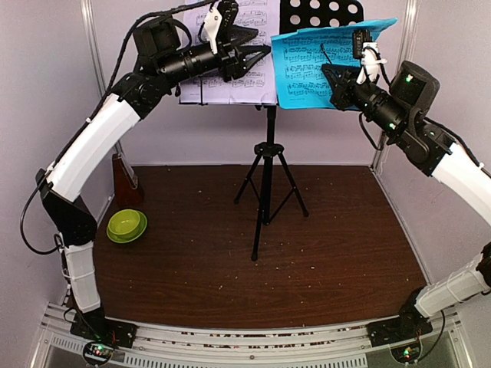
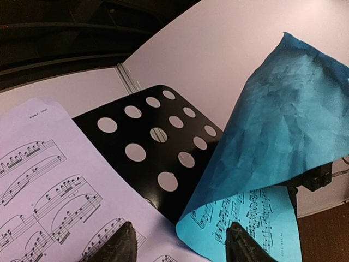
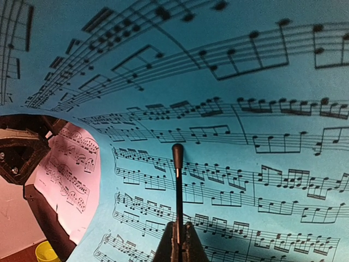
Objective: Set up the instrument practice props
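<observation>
Music stand (image 1: 266,176) on its tripod, at the centre rear of the brown table (image 1: 230,261), with its black perforated desk (image 2: 158,158) at the top. The white music sheet (image 1: 230,90) lies against the left half of the desk. The cyan music sheet (image 1: 307,69) hangs tilted over the right half and reaches past the desk's right edge. In the left wrist view its upper part (image 2: 272,120) curls forward, hiding the right side of the desk.

Left gripper (image 1: 257,50), just in front of the right edge of the white sheet, jaws about half open and empty. In its own view one fingertip (image 2: 122,243) stands before the white sheet, the other before the cyan one.

Right gripper (image 1: 331,74), in front of the right part of the cyan sheet, jaws fully closed (image 3: 177,234). It holds a thin black stick. The sheet (image 3: 218,109) fills nearly all of that view.

Wooden metronome (image 1: 125,180) at the left wall, partly masked by the left arm. Lime-green bowl (image 1: 126,225) just in front of it, well apart from the stand. Pale crumbs lie scattered across the table
</observation>
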